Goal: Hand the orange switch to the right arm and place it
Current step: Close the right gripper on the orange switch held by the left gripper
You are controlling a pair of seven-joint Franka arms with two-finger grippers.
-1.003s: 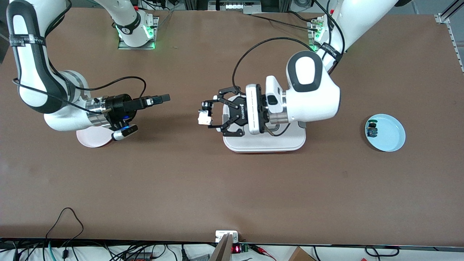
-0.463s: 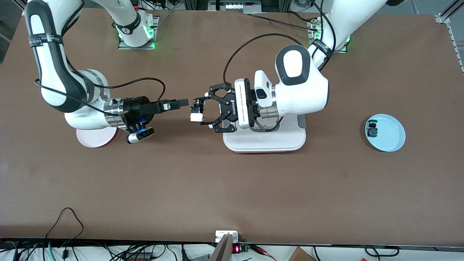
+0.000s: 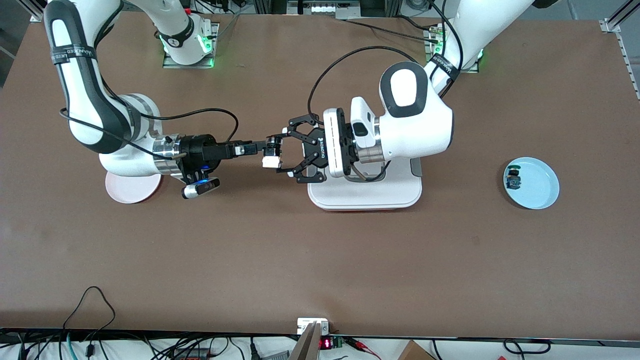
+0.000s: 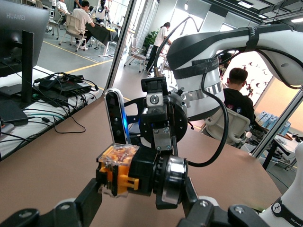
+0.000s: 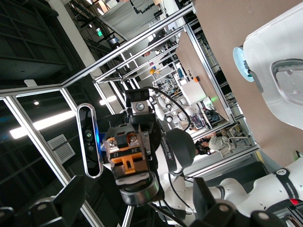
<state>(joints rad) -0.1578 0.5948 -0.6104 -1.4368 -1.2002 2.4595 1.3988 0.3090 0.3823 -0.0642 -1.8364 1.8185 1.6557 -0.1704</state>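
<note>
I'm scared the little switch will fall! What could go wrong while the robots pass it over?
1. The left pincer holds the switch up over the table, and the right pincer is open. If the left lets go before the right shuts, the switch could drop.
2. The two pincers are very close together, so they might bump and knock the switch loose.

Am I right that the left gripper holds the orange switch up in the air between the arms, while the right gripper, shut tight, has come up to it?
Not quite: the right gripper is open, not shut; the right wrist view shows its fingers spread to either side of the orange switch. The rest stands: the left gripper holds the switch in the air between the arms.
</note>
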